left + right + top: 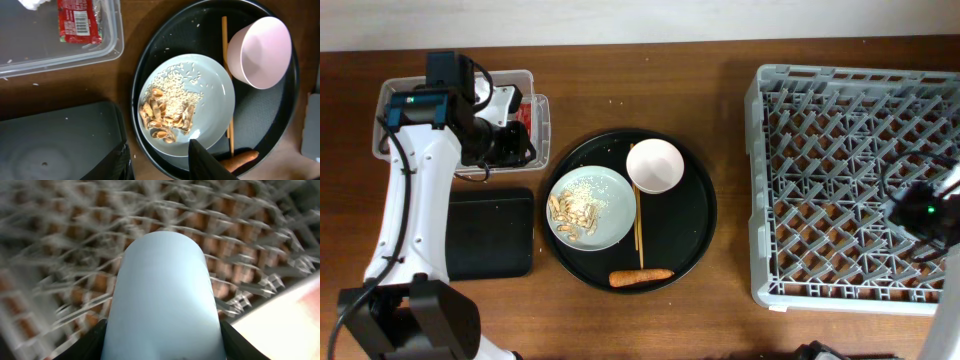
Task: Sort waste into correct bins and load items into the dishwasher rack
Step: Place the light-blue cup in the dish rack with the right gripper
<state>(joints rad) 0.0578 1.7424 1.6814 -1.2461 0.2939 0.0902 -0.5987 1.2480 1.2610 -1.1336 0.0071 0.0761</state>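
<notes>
The round black tray (695, 215) sits mid-counter (720, 80). On its left half lies the pale grey plate (605, 195), carrying tan peanut shells (567, 214) and rice-like crumbs (585, 188). The pinkish cup (655, 165) stands at the tray's far edge, the carrot (641, 277) lies along its near edge, and thin wooden sticks (639, 225) run down its middle.

Far-left of the tray is the clear tub (538, 105), holding the red snack wrapper (79, 21) and a white tissue (34, 4). The left end effector (508, 143) hovers over the tub's tray-side corner with its jaws parted and empty. Just left of the tray lies the black rectangular tray (490, 232).

Well right of the tray stands the dishwasher rack (820, 140). Above it, the right end effector (161, 335) grips the light-blue cup (162, 290) between its fingers (87, 342).
</notes>
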